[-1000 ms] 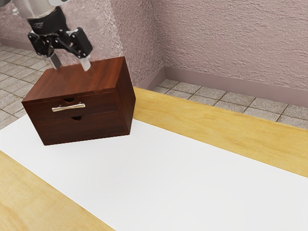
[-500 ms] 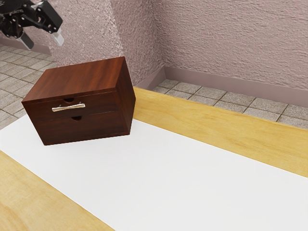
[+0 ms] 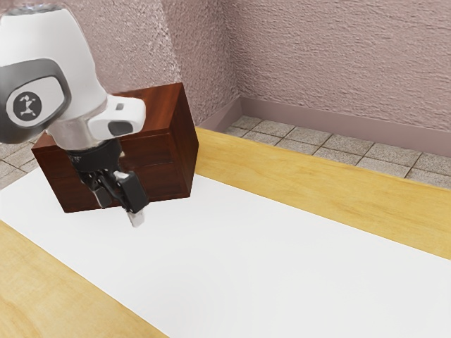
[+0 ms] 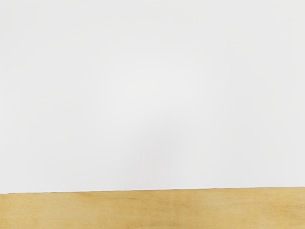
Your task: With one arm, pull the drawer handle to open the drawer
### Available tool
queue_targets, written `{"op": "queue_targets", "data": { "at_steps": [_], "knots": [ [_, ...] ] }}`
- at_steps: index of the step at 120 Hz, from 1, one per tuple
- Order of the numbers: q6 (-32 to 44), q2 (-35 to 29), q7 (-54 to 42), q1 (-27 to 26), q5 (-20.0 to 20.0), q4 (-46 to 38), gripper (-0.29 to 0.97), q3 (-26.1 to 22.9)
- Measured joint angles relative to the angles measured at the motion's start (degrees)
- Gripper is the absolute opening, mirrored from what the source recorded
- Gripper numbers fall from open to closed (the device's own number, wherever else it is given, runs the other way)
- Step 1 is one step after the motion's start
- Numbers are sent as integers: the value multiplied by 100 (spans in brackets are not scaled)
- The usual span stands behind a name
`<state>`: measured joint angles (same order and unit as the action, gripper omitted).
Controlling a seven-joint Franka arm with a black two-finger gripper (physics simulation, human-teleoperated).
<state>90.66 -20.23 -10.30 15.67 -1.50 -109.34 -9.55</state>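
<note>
I'm approaching: my hand (image 3: 122,213) is hovering spread and empty just before the drawer cabinet (image 3: 168,144) on the table (image 3: 331,186). My arm (image 3: 42,91) is hiding the handle; next, I judge, the hand needs turning toward it.

Dark brown wooden drawer cabinet (image 3: 169,134) sits on the white flat sheet (image 3: 254,260), far end, at the exterior view's left. The sheet lies along the light wooden table (image 3: 331,183). The black two-finger gripper (image 3: 121,205) hangs just in front of the cabinet's face, possibly touching; can't tell. Tiled floor (image 3: 338,144) lies behind the table.
</note>
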Motion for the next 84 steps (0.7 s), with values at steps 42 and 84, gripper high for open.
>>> {"op": "queue_targets", "data": {
  "at_steps": [42, 84],
  "knots": [
    [3372, -139, -2903, 95, 984, -1184, 68, 1382],
    [2792, 97, -4630, 92, 1148, -1033, 68, 1545]
  ]
}}
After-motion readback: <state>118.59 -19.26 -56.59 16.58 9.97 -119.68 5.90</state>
